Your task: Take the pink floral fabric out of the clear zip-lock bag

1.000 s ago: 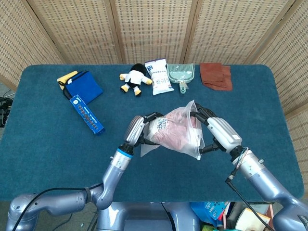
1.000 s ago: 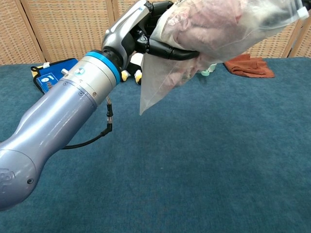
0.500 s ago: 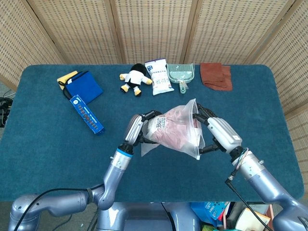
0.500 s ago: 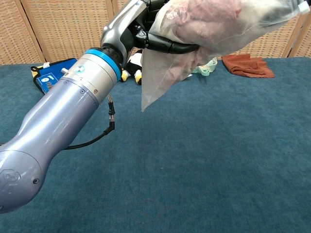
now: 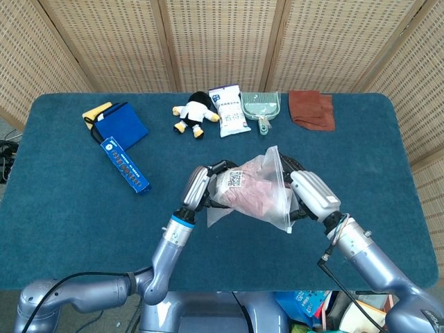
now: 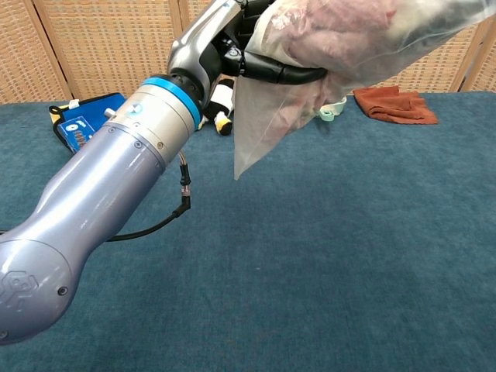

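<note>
Mid-frame: left hand [image 5: 198, 189] grips bag [image 5: 274, 182], fingers wrapped round it; right hand [image 5: 310, 195] w/ fingers at far edge, grip unclear. We judge fabric [image 5: 251, 193] fully inside; extraction not begun.

The head view looks steeply down from above the robot onto the whole blue carpeted bench [image 5: 62, 229], taking in both arms and the woven wicker screen [image 5: 222, 41] behind. The chest view sits low and close, facing forward across the bench [image 6: 349, 271] toward the same screen [image 6: 101, 46]. Both share the clear zip-lock bag of pink floral fabric [image 5: 253, 191] [image 6: 341, 39], raised above the bench, and the rust-orange cloth [image 5: 311, 109] [image 6: 394, 105].
</note>
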